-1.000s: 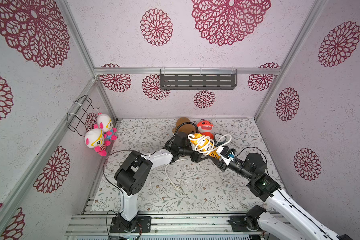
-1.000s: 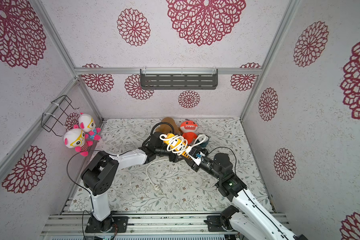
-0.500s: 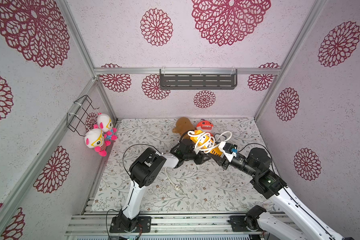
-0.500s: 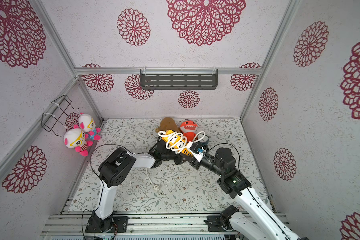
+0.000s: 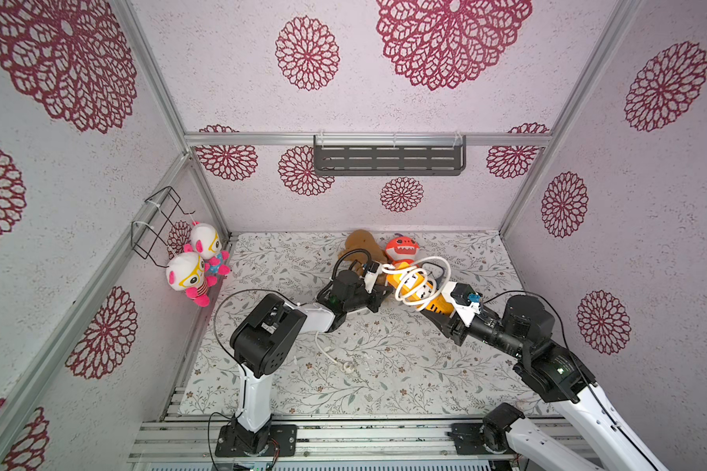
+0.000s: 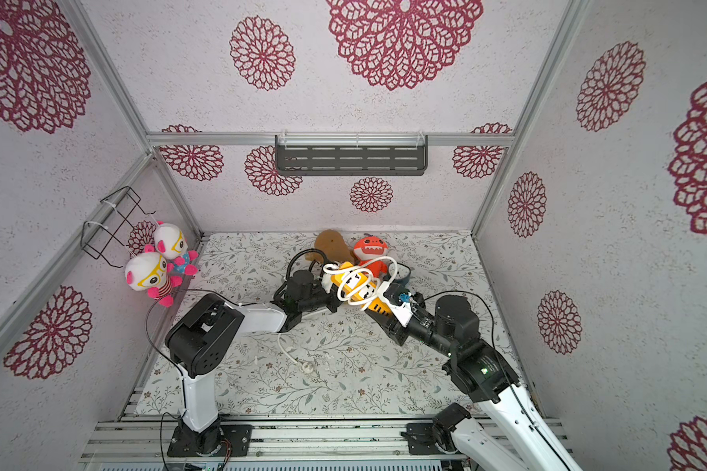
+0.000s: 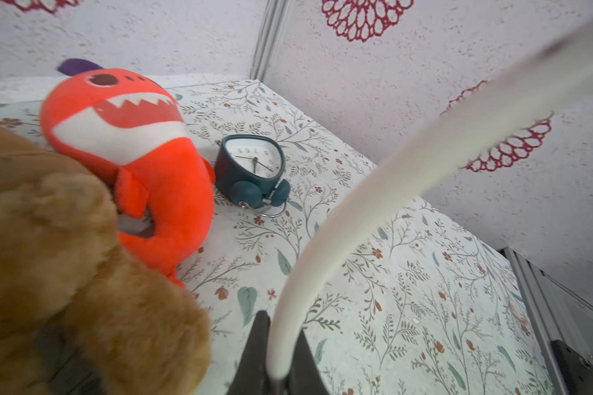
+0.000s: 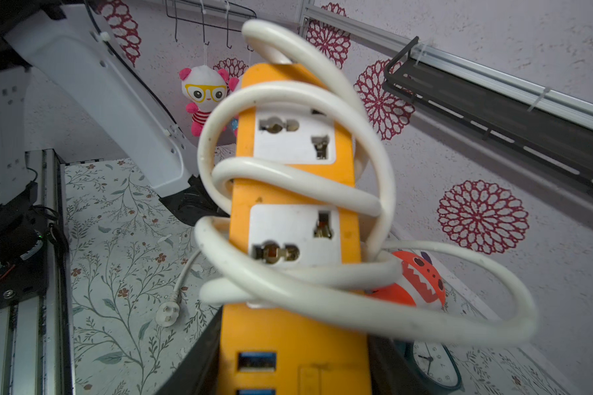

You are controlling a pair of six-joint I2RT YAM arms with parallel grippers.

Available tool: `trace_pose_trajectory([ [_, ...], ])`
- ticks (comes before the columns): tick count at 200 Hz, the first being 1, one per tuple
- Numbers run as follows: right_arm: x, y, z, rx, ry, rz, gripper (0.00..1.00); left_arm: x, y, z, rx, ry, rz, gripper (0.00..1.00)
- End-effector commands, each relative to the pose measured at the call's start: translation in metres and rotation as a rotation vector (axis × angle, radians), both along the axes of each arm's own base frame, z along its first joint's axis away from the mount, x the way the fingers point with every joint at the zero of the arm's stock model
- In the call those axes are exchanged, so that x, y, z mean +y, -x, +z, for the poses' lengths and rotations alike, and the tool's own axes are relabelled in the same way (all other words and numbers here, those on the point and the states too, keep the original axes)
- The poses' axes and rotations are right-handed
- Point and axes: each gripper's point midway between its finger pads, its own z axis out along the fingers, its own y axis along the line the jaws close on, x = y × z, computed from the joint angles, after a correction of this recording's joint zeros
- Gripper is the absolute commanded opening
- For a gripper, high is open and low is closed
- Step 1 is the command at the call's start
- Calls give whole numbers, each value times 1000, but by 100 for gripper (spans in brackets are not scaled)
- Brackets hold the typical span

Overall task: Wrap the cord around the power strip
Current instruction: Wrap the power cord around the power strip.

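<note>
Over mat [image 5: 405,379], jaws clamp cord [image 7: 322,246], power strip [image 8: 288,328]

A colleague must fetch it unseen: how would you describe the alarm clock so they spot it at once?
Under the grey wall shelf, at the far end of the floral mat, lie two plush toys. The alarm clock sits beside the orange shark plush, on the side away from the brown plush. Unlike them it is hard: dark teal, white dial, two bells.
</note>
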Motion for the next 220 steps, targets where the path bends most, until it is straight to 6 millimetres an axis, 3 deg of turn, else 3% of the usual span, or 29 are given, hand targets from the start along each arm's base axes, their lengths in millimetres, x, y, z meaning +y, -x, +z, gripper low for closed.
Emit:
trace_pose_trajectory([
  [1, -21, 0, 39, -78, -38, -101, 0, 15, -2, 15, -18, -30, 67, 0],
  [43, -54, -9, 59, -133, -27, -291, 0, 26, 12, 18, -16, -85, 59, 0],
  [68, -72, -19, 73, -182, -24, -404, 0, 22, 35, 22, 4, -148, -55, 0],
  [97, -64, -24, 94, -255, -86, -380, 0, 2, 75, 11, 61, -274, -266, 0],
  [122, -51, -31, 102, -272, -143, -335, 0, -10, 94, 3, 106, -285, -373, 0],
  [156, -71, -41, 114, -334, -231, -451, 0, -7, 118, -8, 174, -320, -450, 0],
  [196, -81, -48, 116, -329, -340, -486, 0, 0, 143, -23, 267, -416, -552, 0],
  [220, -105, -62, 101, -325, -351, -641, 0, -2, 154, -12, 230, -439, -587, 0],
])
